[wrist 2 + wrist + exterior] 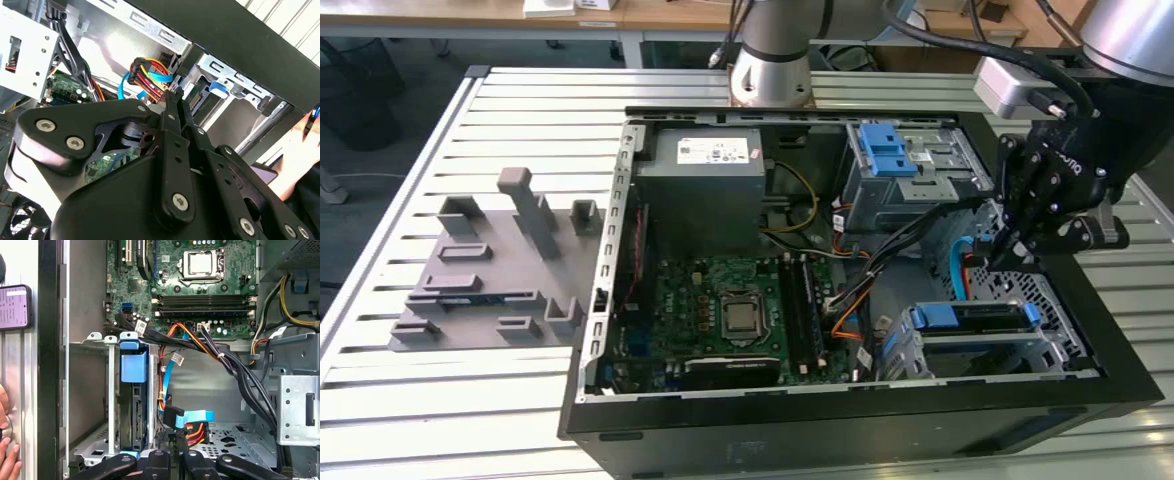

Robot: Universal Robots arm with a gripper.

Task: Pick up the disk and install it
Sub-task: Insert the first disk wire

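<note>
Jaws: nearly closed, most likely holding a cable, above the case (854,420) at the exterior view's right.
Disk (134,405): seated in its cage (987,345), blue tab showing.

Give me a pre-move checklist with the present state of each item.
1. Disk in its bay: the disk stands in the drive cage, blue tab at its end. Ok.
2. Disk fully latched: cannot tell.
3. Gripper free of the disk: the gripper is shut beside the cage, not on the disk. Ok.
4. Cables clear of the gripper: the red and orange cables and the blue cable lie right at its tip. Not ok.
5. People clear: a hand rests just outside the case wall. Not ok.
</note>
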